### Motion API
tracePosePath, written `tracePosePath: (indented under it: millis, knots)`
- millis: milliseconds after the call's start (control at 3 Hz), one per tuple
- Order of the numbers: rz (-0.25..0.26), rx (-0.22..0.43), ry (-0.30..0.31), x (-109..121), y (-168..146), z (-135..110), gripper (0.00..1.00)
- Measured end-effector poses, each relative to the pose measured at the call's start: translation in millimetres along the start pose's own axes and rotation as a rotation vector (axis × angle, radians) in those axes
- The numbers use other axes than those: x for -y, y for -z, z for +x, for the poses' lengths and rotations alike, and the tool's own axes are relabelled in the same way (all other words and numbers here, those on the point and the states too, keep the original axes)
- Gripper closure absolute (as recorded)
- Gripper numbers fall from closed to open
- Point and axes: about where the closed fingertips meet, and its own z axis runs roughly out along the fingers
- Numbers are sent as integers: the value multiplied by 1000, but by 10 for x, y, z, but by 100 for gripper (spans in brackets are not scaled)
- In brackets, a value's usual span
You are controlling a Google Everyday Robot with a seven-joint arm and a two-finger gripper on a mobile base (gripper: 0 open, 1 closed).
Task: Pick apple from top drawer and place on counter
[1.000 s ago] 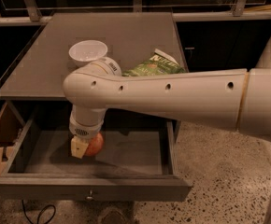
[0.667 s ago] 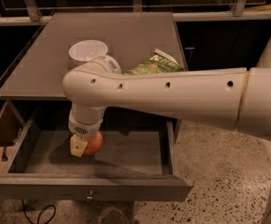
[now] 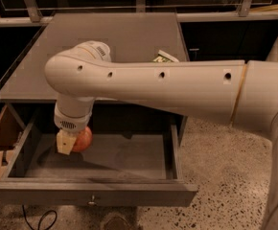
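Inside the top drawer [image 3: 129, 188], left half, the gripper [image 3: 70, 143] hangs from the wrist of the arm [image 3: 153, 87], pointing down. Its fingers look clamped on the apple [image 3: 84, 139]. One pale finger [image 3: 63, 143] shows at the apple's left side; the other is hidden behind the fruit.

Change vs. 1 s ago: gripper + apple have shifted left and slightly up, together. The elbow has swung left too and now covers the white bowl that showed on the counter [image 3: 124, 32]. Only a corner of the green bag [image 3: 164, 58] shows past the arm.

Meaning: apple travels w/ the gripper, so the grasp is judged good and the pick phase approx. done. Apple is not yet above the drawer rim.

Remaining: raise clear of the counter edge over the drawer's rear, then carry to bare counter. Risk: clipping that edge on the way up.
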Motion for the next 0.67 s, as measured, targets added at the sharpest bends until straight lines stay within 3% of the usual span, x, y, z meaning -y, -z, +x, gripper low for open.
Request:
tracePosePath:
  millis: [333, 667]
  knots:
    - [-3, 37, 67, -116, 166, -253, 100]
    - [-3, 41, 75, -125, 182, -276, 100]
